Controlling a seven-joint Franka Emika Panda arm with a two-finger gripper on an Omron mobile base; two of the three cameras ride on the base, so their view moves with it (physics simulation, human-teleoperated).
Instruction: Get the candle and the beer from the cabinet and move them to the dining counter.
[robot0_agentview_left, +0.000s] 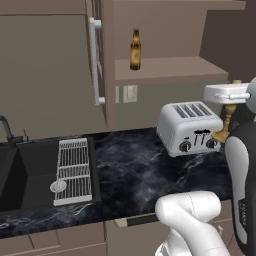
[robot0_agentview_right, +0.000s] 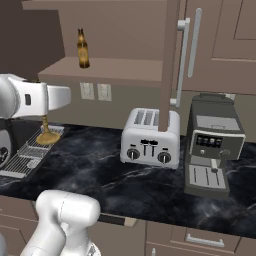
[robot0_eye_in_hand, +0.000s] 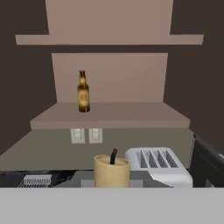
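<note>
Jaws (robot0_agentview_left: 227, 109) closed on the candle (robot0_agentview_left: 223, 126), gripping it near the top of its stem; the candle hangs upright below the hand, long axis vertical, round base lowest and clear of the table (robot0_agentview_left: 145, 170). In the hand view the candle top with its dark wick sits right at the bottom centre, between the fingertips. In the left base view the candle is just beside the toaster (robot0_agentview_left: 189, 127), at its right-hand end and apart from it as far as I can tell; in the right base view its base hangs above the wire rack (robot0_agentview_right: 31, 152) by the sink. Farther out and higher: the beer (robot0_agentview_left: 135, 49) stands upright on the lower shelf of the open cabinet (robot0_agentview_left: 170, 67), well apart from the hand, up and ahead of it and a little to the left in the hand view. Cabinet door (robot0_agentview_left: 95, 60) swung open, its bar handle facing out. A coffee machine (robot0_agentview_right: 212, 145) sits beyond the toaster. Judgement: candle is out of the cabinet and in hand, beer not yet touched. The coming move looks like a carry away from this wall toward the dining counter, which I can't place from here; the turn-away should keep the hanging base above the toaster.
</note>
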